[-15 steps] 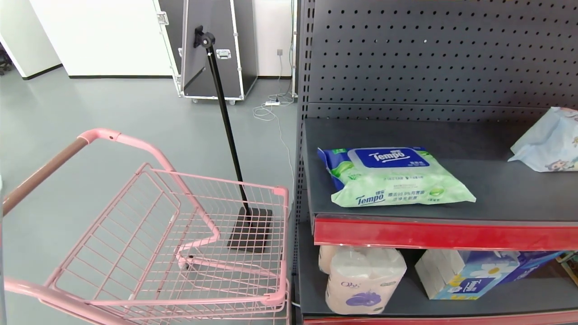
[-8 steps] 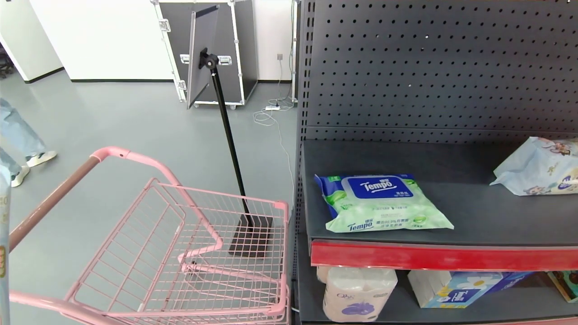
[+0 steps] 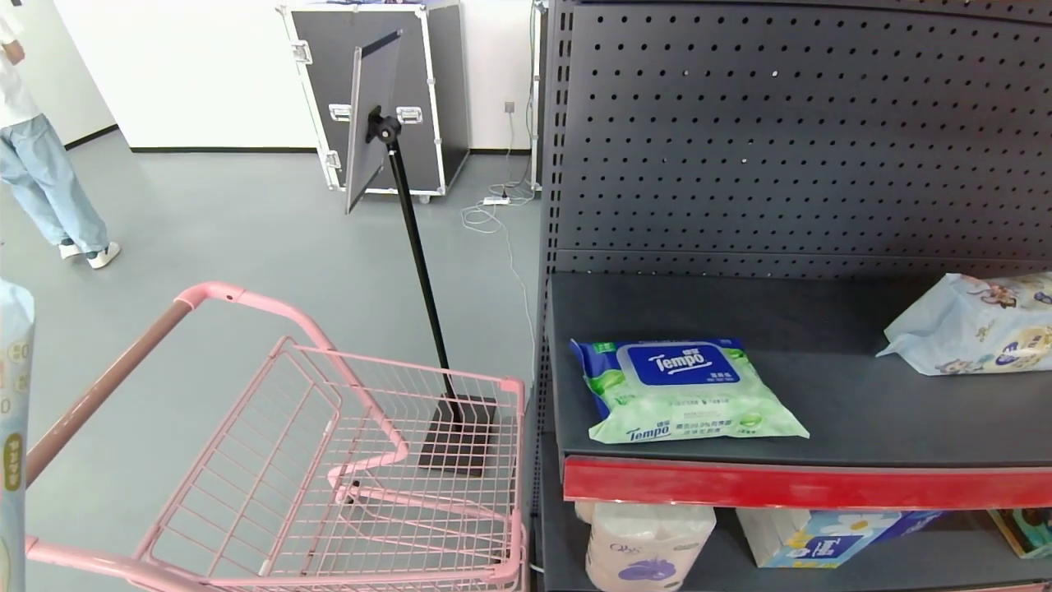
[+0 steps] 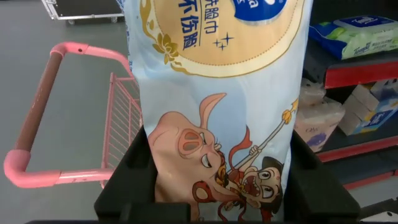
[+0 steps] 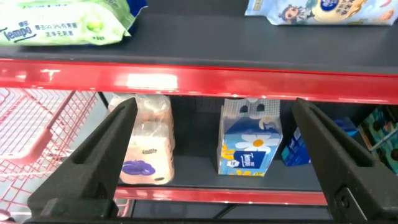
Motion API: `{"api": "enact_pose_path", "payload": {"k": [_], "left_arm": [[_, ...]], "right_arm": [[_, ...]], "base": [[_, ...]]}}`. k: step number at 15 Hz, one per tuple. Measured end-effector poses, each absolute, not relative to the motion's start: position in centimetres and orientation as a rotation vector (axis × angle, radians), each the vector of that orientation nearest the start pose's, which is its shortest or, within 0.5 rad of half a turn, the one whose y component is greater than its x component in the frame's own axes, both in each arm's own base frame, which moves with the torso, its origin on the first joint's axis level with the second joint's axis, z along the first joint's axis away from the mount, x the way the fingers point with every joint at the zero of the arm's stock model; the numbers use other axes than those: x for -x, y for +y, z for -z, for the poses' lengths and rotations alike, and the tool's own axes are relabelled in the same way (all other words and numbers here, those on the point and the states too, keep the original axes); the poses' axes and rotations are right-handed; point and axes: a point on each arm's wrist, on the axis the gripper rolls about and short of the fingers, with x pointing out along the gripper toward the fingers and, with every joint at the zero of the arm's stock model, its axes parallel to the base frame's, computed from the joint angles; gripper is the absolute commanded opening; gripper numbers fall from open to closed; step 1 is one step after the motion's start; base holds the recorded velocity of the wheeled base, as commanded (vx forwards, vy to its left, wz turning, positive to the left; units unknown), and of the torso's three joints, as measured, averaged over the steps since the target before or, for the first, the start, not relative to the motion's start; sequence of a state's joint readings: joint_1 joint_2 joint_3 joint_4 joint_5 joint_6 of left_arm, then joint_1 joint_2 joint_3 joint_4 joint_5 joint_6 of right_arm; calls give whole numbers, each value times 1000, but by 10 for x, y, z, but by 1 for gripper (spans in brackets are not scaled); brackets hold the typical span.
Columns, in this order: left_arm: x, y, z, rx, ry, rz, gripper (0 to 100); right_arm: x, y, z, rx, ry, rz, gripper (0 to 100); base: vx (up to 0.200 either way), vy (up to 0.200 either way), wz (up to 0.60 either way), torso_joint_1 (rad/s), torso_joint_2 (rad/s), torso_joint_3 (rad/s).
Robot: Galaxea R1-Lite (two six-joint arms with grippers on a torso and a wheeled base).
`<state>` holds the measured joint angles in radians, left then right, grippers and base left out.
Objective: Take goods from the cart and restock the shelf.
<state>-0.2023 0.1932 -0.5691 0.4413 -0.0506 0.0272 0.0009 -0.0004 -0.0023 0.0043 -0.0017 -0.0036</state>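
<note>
My left gripper [image 4: 221, 180] is shut on a tall light-blue pack with cartoon print [image 4: 217, 93], held upright above the pink cart [image 4: 62, 53]. That pack's edge [image 3: 12, 427] shows at the far left of the head view, beside the cart [image 3: 394, 374]. No goods show in the cart's wire basket. The dark shelf [image 3: 822, 411] carries a green-and-blue wipes pack [image 3: 682, 390] at its left and a matching light-blue cartoon pack [image 3: 970, 329] at its right. My right gripper [image 5: 214, 106] is open with nothing between its fingers, facing the shelf's red front edge [image 5: 199, 78].
On the lower shelf lie a toilet-roll pack [image 3: 645, 547] and a blue tissue multipack [image 3: 822, 530]. A black stand [image 3: 419, 271] with a heavy base [image 3: 456, 436] stands behind the cart. A black flight case [image 3: 427, 90] is at the back wall. Bare shelf lies between the two packs.
The head camera has moved up, so cart and shelf sit lower in the picture. The light-blue pack in my left gripper now shows more at the view's left edge.
</note>
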Motion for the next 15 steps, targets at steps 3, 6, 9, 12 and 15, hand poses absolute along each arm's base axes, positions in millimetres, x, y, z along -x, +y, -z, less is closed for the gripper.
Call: {"api": "enact_pose_path", "payload": {"k": [3,6,9,12,15], "left_arm": [[56,10,-186,-49,63,252,0],[56,10,-185,-54,62,253,0],[56,10,-185,-54,60,254,0],[56,10,-185,-58,58,255,0],[57,10,-185,-77,54,255,0]], "right_arm": [[23,0,-76,4,2,0,100],[23,0,-76,4,2,0,100],[23,0,-76,4,2,0,100],[23,0,-76,4,1,1,100],[23,0,-76,4,1,0,100]], "base": [[0,-200,0,-1,-9,-1],[0,-200,0,15,2,-1],[0,-200,0,2,2,2],[0,-200,0,-1,1,1],[0,-200,0,5,7,4]]}}
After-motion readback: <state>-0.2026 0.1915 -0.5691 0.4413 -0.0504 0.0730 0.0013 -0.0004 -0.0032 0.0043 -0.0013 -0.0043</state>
